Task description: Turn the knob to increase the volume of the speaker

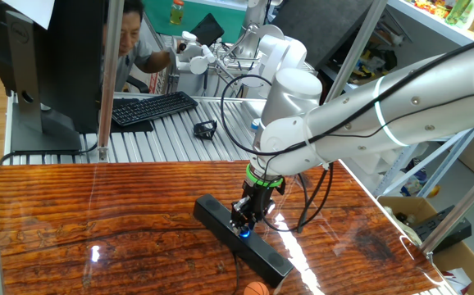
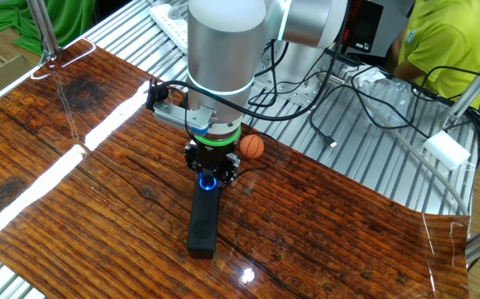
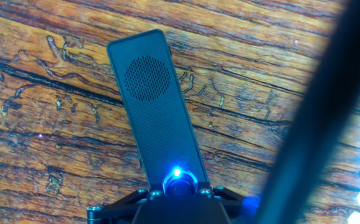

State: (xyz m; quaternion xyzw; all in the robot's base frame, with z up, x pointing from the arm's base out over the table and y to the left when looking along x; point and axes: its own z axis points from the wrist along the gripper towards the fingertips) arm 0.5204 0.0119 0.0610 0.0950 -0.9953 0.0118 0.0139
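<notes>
**Tool set down on the speaker's lit knob**

The speaker (image 2: 203,218) lies flat on the wooden desk (image 2: 74,166), a long black bar. At its middle sits the knob (image 3: 179,181), ringed in blue light. The tool (image 2: 211,178) points straight down over that spot, its fingers (image 3: 142,196) standing on either side of the knob and closed in against it. In the hand view the perforated grille stretches away from the dial. A small orange ball (image 2: 252,146) rests on the desk near one end of the speaker.
</notes>
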